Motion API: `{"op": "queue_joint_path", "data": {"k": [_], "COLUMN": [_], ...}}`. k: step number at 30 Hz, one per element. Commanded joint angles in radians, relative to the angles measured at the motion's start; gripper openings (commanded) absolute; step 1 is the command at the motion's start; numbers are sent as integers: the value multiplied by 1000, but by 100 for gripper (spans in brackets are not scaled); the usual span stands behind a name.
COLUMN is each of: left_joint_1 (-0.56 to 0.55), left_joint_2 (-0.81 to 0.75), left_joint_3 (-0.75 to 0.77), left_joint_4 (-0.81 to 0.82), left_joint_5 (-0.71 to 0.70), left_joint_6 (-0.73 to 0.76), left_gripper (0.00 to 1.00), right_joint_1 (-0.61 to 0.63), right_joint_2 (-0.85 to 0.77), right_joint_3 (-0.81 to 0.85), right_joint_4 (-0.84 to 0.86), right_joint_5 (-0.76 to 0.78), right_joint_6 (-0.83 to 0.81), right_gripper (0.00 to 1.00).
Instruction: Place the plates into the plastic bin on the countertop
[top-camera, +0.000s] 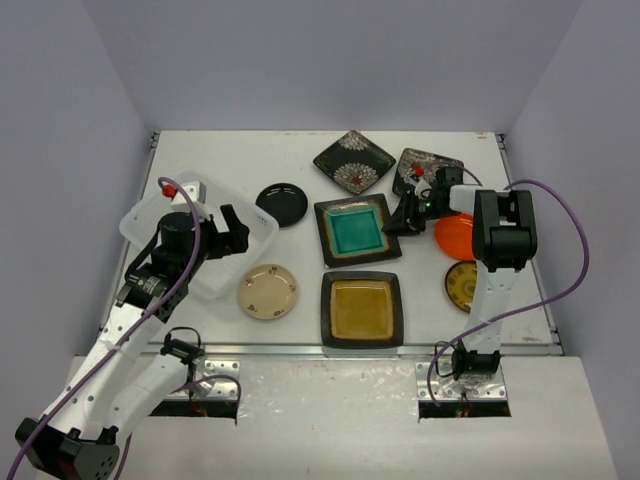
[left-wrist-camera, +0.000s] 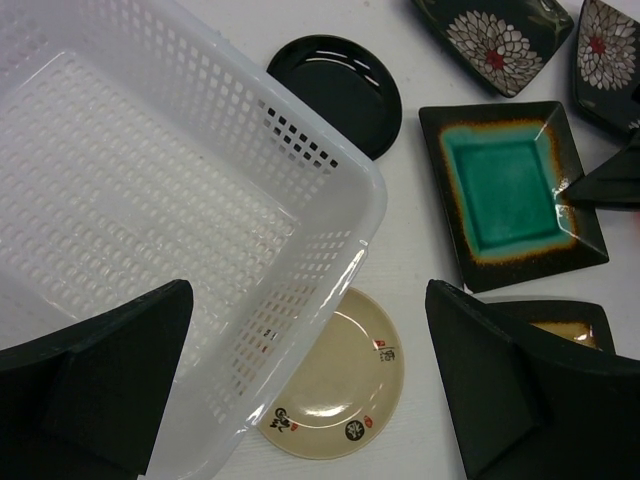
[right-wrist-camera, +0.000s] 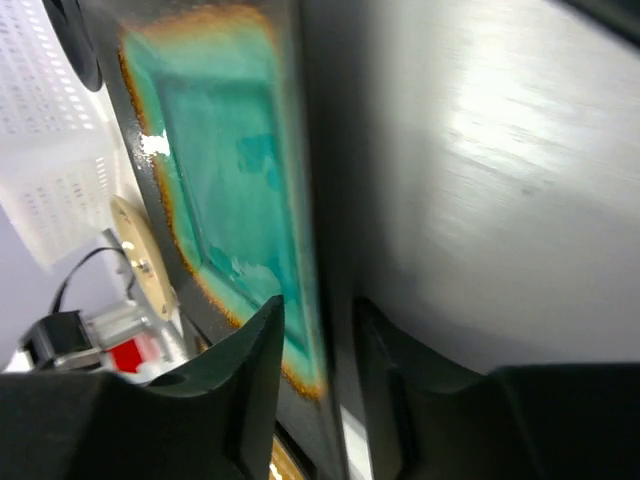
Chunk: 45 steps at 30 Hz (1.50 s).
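The clear plastic bin (top-camera: 200, 235) stands at the left; its perforated floor (left-wrist-camera: 150, 200) holds nothing. My left gripper (top-camera: 225, 235) hovers open over the bin's near-right corner, its gap (left-wrist-camera: 310, 385) above the rim and the cream plate (left-wrist-camera: 335, 375). My right gripper (top-camera: 398, 224) is at the right rim of the teal square plate (top-camera: 355, 230). In the right wrist view the jaws (right-wrist-camera: 318, 305) straddle that dark rim of the teal plate (right-wrist-camera: 230, 170) with a narrow gap showing. The plate lies flat on the countertop (top-camera: 250, 150).
The amber square plate (top-camera: 361, 308) and cream plate (top-camera: 268, 291) lie near the front. The round black plate (top-camera: 282, 203) is beside the bin. Two flowered plates (top-camera: 354, 160) (top-camera: 425, 170) lie at the back. The orange plate (top-camera: 455, 235) and yellow plate (top-camera: 462, 285) lie under the right arm.
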Motion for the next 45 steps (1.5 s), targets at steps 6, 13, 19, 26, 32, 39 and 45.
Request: {"op": "queue_joint_path", "data": {"k": [6, 13, 19, 26, 32, 39, 45], "left_joint_1": [4, 4, 4, 4, 4, -11, -30], "left_joint_2": [-17, -34, -25, 48, 170, 362, 504], "left_joint_3": [0, -1, -7, 25, 79, 140, 226], "left_joint_4": [63, 72, 119, 165, 249, 438, 474], "left_joint_5": [49, 102, 270, 476, 598, 762, 771], "left_joint_6": [19, 29, 26, -60, -146, -256, -283], "left_gripper": [100, 100, 100, 100, 100, 98, 71], "right_joint_1": [-28, -32, -55, -56, -43, 11, 99], "right_joint_2": [77, -109, -267, -423, -604, -737, -782], "right_joint_3": [11, -62, -138, -264, -344, -357, -344], "right_joint_4": [-21, 48, 264, 535, 610, 540, 546], "right_joint_5": [-120, -169, -305, -403, -444, -419, -413], "right_joint_6": [-9, 69, 287, 513, 583, 559, 582], "right_gripper": [6, 0, 0, 0, 0, 0, 0]}}
